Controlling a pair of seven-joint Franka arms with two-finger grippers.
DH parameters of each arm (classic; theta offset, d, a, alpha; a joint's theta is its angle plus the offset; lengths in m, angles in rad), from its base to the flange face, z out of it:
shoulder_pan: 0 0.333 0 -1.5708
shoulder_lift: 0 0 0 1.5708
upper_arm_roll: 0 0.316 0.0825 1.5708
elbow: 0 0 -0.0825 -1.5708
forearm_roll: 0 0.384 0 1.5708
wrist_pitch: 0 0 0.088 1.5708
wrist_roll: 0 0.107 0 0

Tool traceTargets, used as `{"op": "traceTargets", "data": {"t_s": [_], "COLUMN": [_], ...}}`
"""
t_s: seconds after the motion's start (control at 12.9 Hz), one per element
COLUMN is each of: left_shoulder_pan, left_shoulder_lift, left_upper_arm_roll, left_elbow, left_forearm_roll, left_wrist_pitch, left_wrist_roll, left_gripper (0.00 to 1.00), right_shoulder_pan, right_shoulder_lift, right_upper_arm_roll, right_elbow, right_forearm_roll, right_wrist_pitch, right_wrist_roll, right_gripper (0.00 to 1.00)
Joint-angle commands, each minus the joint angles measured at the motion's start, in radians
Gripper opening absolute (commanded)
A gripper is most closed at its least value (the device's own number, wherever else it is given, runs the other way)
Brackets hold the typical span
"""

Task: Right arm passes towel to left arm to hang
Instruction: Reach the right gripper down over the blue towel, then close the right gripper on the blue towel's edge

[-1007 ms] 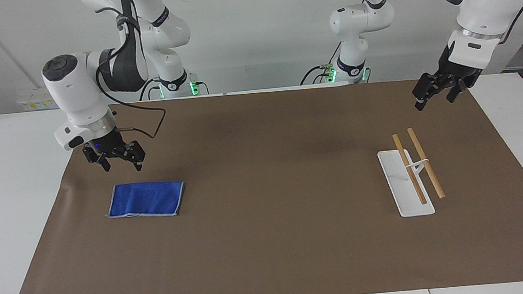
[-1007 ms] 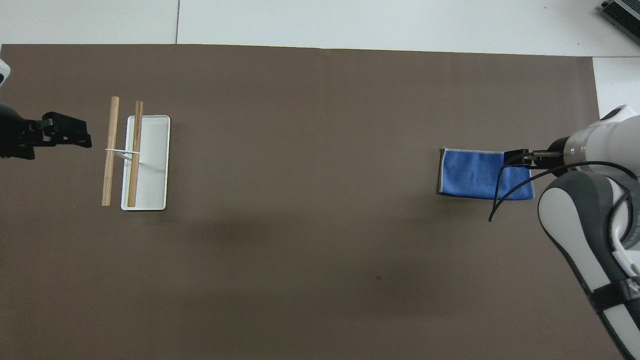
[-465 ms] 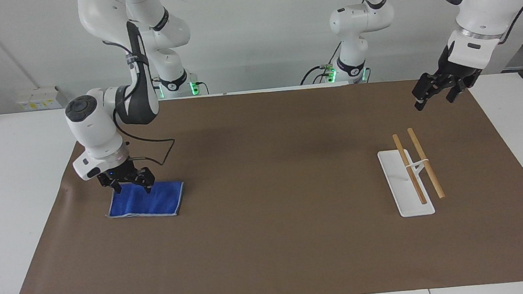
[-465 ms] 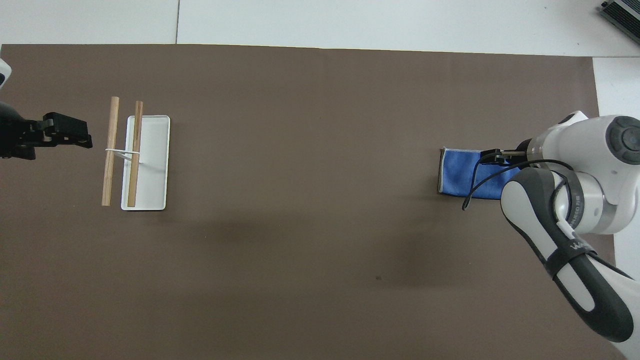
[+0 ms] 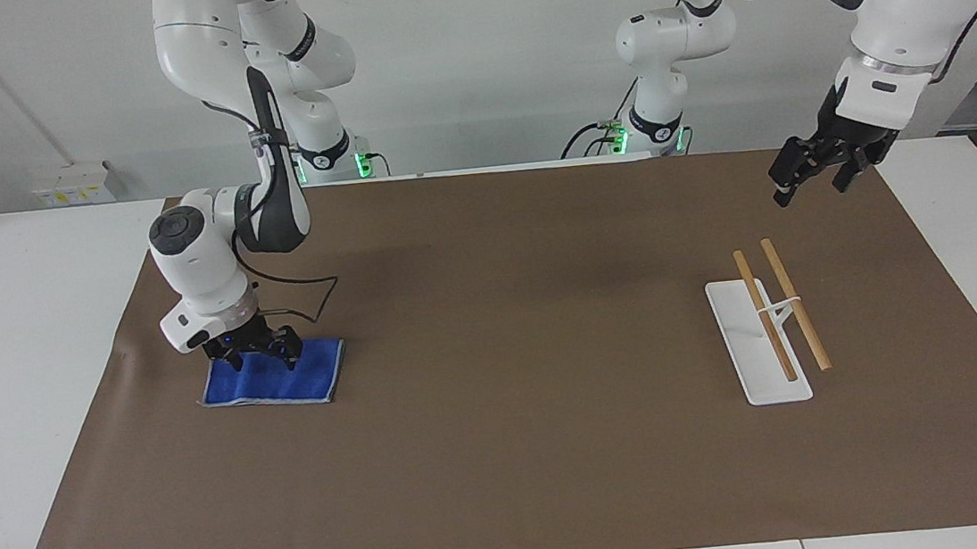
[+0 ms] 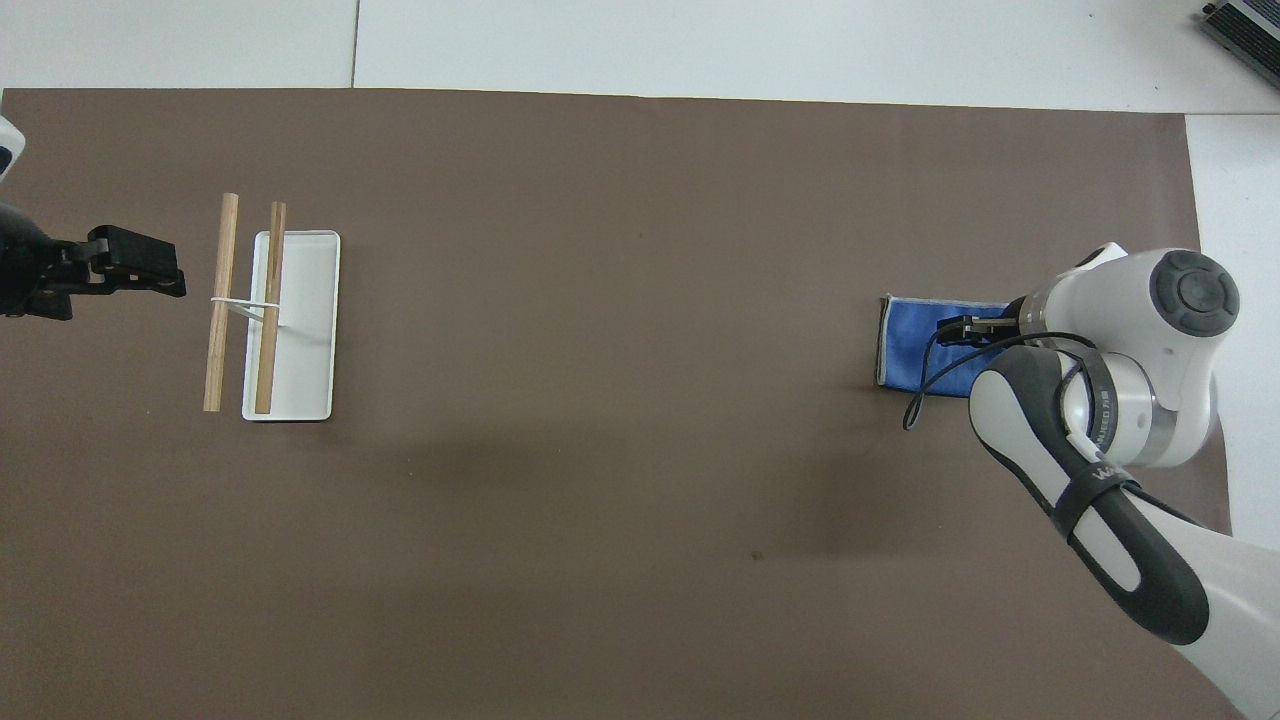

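Towel [image 5: 273,378], royal blue with a pale stitched edge, lies flat on the brown mat [image 5: 506,452] at the lower left of the facing view, toward the right arm's end of the desk [image 5: 23,373]. In the overhead view the towel [image 6: 912,345] shows at the right of the frame, partly covered by the arm above it.

Down on the towel is the right claw [image 5: 261,354], at the edge of the cloth nearer to the robots; its fingers are spread apart with the tips at the cloth, and nothing is gripped or lifted. The right arm [image 5: 211,274] bends down steeply from the upper left of the facing view, a black cable looping beside its wrist. From overhead the right claw [image 6: 968,327] pokes out from under the white wrist onto the blue cloth.

Up in the air at the upper right of the facing view hangs the left claw [image 5: 817,168], over the mat near its edge; its fingers are apart and hold nothing. The left arm [image 5: 902,10] waits there. In the overhead view the left claw [image 6: 135,275] sits at the frame's left edge, beside the rack.

A white tray-like base with two wooden rods, the rack [image 5: 767,324], stands on the mat at the right of the facing view, well apart from the towel.
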Motion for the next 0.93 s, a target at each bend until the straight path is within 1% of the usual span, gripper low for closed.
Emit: {"op": "traceTargets", "data": {"t_s": [0.0,0.31,0.62,0.7,0.77,0.85], "left_shoulder_pan": [-0.011,-0.011,-0.012,-0.012,-0.012,-0.012], "left_shoulder_lift": [-0.019,-0.019,-0.025,-0.025,-0.025,-0.025], "left_upper_arm_roll": [0.011,0.009,0.009,0.009,0.009,0.009], "left_elbow": [-0.024,-0.026,-0.033,-0.033,-0.033,-0.033], "left_forearm_roll": [-0.004,-0.004,-0.004,-0.004,-0.004,-0.004], "left_wrist_pitch": [0.002,0.002,0.002,0.002,0.002,0.002], "left_wrist_roll": [0.010,0.010,0.008,0.008,0.008,0.008], "left_gripper": [1.00,1.00,1.00,1.00,1.00,1.00], "right_shoulder_pan": [-0.001,-0.003,-0.001,-0.001,-0.001,-0.001], "right_shoulder_lift": [0.012,0.044,0.044,0.044,0.044,0.044], "right_upper_arm_roll": [0.004,0.004,0.006,0.006,0.006,0.006], "right_elbow": [-0.007,-0.007,-0.007,-0.007,-0.009,-0.009], "right_forearm_roll": [-0.003,-0.005,-0.003,-0.003,-0.003,-0.003], "right_wrist_pitch": [0.022,0.025,0.023,0.023,0.023,0.022], "right_wrist_roll": [-0.023,-0.026,-0.024,-0.023,-0.023,-0.023], "right_gripper": [1.00,1.00,1.00,0.99,0.95,0.89]}}
